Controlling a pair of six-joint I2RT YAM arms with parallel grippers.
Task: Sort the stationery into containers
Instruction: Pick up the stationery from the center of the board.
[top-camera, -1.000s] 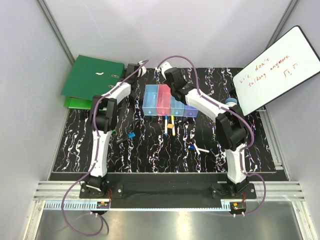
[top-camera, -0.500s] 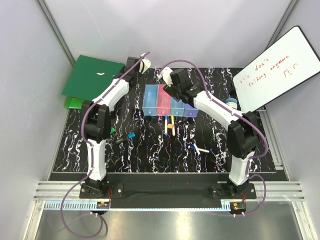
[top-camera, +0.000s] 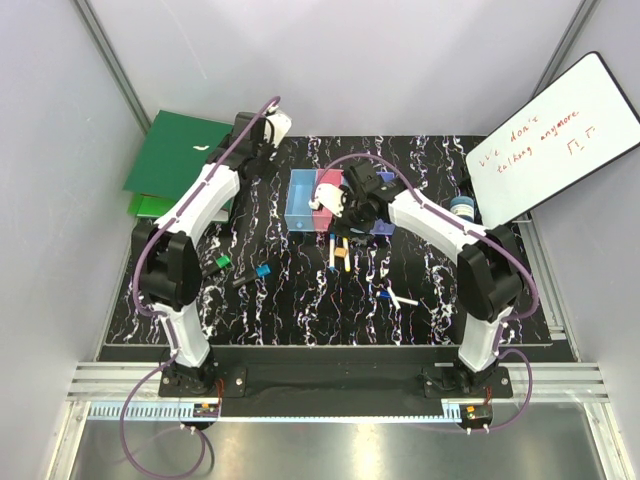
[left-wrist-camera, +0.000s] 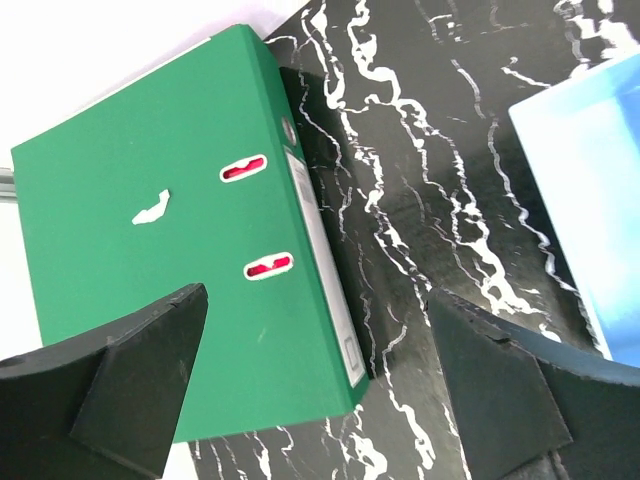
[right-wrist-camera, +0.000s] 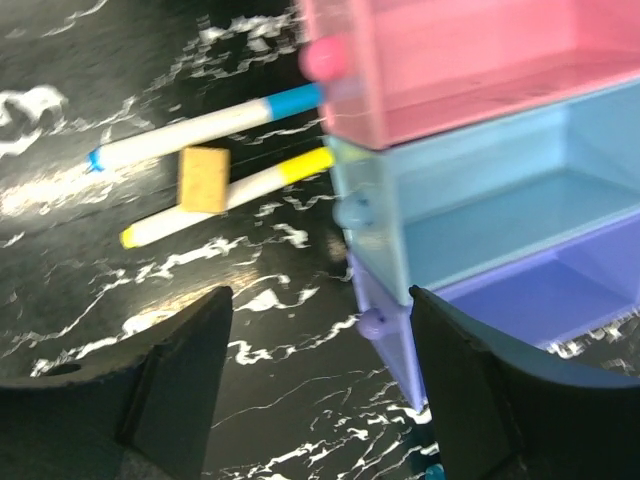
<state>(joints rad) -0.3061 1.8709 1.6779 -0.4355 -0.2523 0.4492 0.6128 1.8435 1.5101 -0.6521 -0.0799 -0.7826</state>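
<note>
The containers stand in a row at mid-table: light blue, pink, light blue, violet. The bins seen in the right wrist view hold nothing. My right gripper hangs open over the bins' front edge, holding nothing. Just in front lie a blue-tipped pen and a yellow-tipped pen with a tan block on it. My left gripper is open and empty above the binder's corner. A blue piece, a green one, a black marker and a white stick lie nearer me.
A large green ring binder lies at the back left. A whiteboard with red writing leans at the back right, a round blue-white disc beside its lower edge. Grey walls close in both sides.
My left gripper rose by the binder's right edge and its jaws opened wide. My right gripper came from behind the bins to their front edge, opening wider.
</note>
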